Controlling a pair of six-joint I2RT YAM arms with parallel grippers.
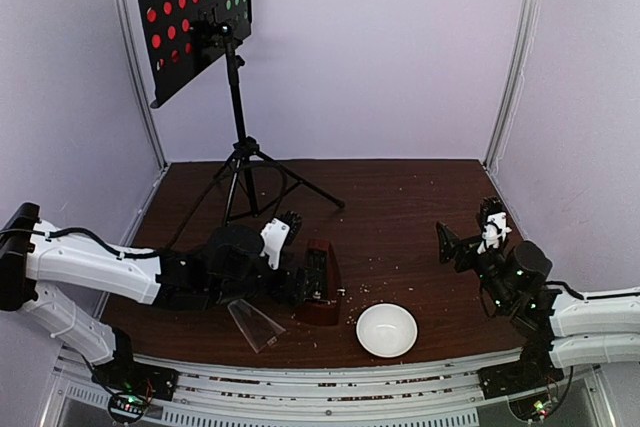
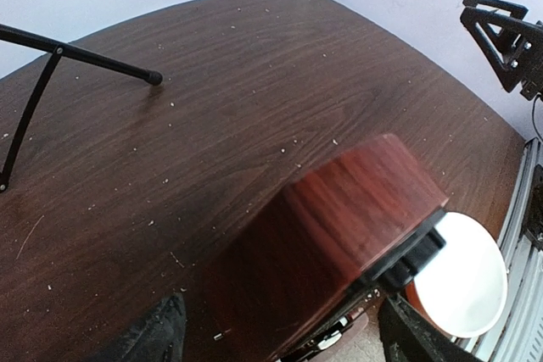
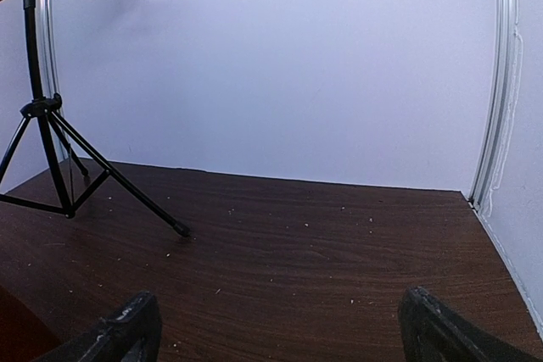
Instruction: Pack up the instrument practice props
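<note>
Left claw (image 1: 303, 283) is at the small red-brown wooden pyramid metronome (image 1: 321, 282), mid-bench toward the near edge. Jaws are spread wide, straddling the body. A sliver of dark wood bench (image 1: 420, 197) shows between one finger (image 2: 161, 332) and the metronome, so judged not clamped. The metronome's clear plastic cover (image 1: 255, 324) lies off, flat on the bench just beside it. A white round bowl (image 1: 387, 330) sits near on the right.

Step in hand, likely: grip the metronome. Close low, square across opposite faces, since the tapered sides could squeeze it out. Keep the swing clear of the bowl.

Right claw (image 1: 468, 239) hovers wide open, empty, well apart.

Only the top view shows the black perforated tripod music stand (image 1: 195, 17) whole and upright at the back. The red and green music sheets (image 1: 165, 32) show through its holes. The cover appears only there too. The finger gap shows only in the left wrist view. The right wrist view gives the stand's legs and bare bench.
</note>
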